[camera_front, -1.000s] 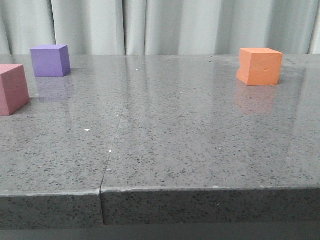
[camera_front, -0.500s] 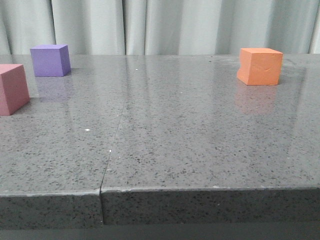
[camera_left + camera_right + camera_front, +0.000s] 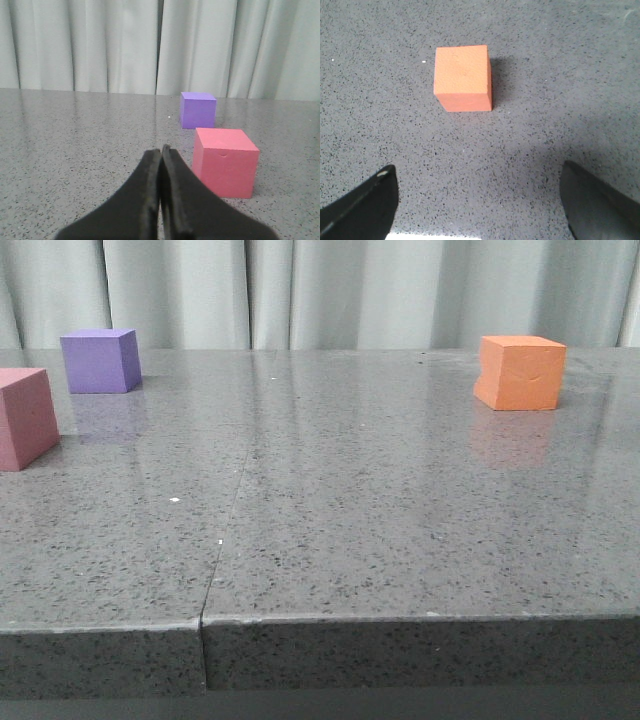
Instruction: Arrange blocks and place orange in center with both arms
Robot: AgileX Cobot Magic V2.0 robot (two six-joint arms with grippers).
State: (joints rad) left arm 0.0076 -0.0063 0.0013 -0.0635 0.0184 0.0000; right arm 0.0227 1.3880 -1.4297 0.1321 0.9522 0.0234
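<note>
Below wide-open right pincer [image 3: 477,200], orange matte foam cube [image 3: 463,77] lies ungrasped; left pincer [image 3: 161,152] closed, empty; arranging not begun.

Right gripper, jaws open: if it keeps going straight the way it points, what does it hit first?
Probably the orange cube, which sits ahead of the right gripper roughly between its open jaws, nothing in between. Depth is unclear; it may meet the table first.

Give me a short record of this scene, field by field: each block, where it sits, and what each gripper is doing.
orange cube: far right of table, resting free
purple cube: far left
pink cube: left edge, nearer than the purple one
left gripper: shut, empty, beside pink cube
right gripper: open, above orange cube, not touching
centre: no block there
</note>
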